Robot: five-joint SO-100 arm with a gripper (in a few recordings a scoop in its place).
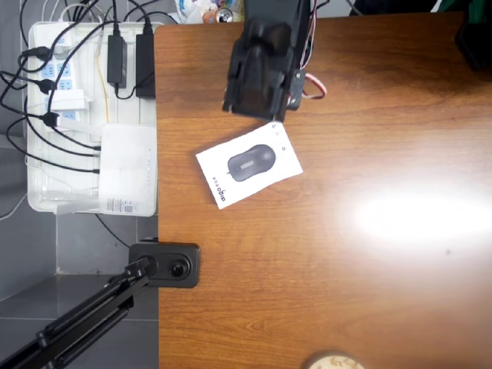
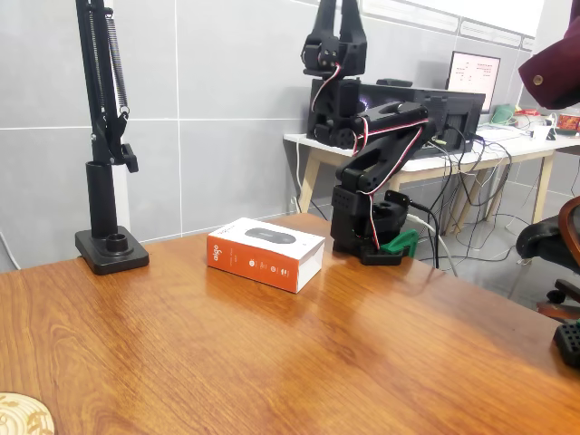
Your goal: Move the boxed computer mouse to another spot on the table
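- While the arm stands folded and raised at the worktop's far edge, the box lies flat and untouched, tilted, near the left edge in the overhead view
- Its orange side faces the fixed camera, mouse picture up
- Jaws point upward, cut off at the top of the fixed view; whether spread or pressed together, I cannot tell
- A black lamp base is clamped at the worktop's edge, well apart from the box
- A white tray of power strips sits beside the worktop

Black blocky arm with red-and-white wires and a green base clamp.
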